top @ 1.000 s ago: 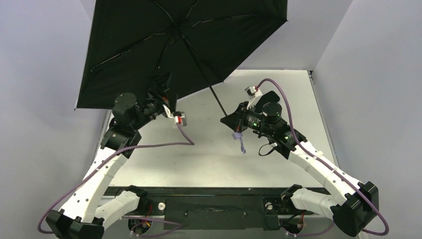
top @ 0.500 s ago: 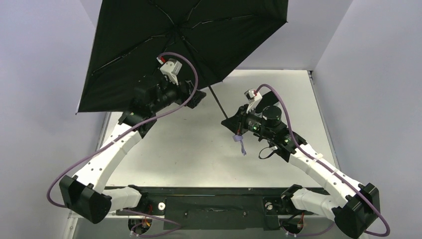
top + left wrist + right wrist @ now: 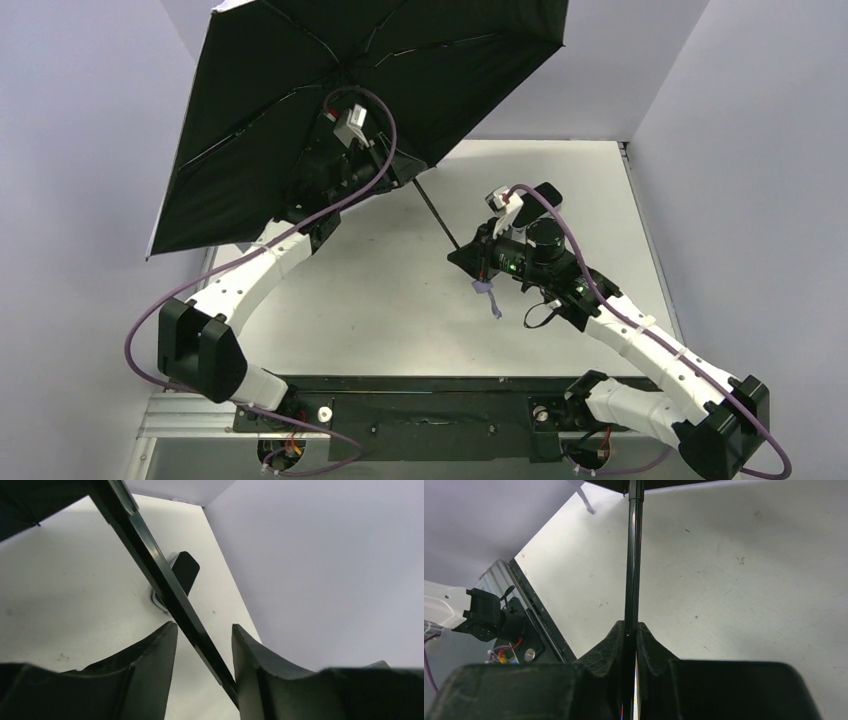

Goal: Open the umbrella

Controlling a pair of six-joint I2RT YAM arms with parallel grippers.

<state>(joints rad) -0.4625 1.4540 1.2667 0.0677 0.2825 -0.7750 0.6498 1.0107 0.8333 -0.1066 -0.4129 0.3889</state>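
You're clamping the umbrella [image 3: 300,90] by its shaft [image 3: 633,555] in the right pincer [image 3: 631,628] — the left pincer [image 3: 203,627] is gaping around it; close the left one on the shaft.

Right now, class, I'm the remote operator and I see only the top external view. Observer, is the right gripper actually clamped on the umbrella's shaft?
Observer: Yes. In the right wrist view, the right gripper is shut on the shaft, with a fingertip pressed on either side.
Operator: And the left gripper, up under the umbrella?
Observer: It's open. Its fingers straddle the shaft, and the table shows between them.
Operator: Does it touch the shaft?
Observer: Not at the fingertips. Lower down, the shaft runs up against one finger's edge, and I cannot tell whether they touch there.
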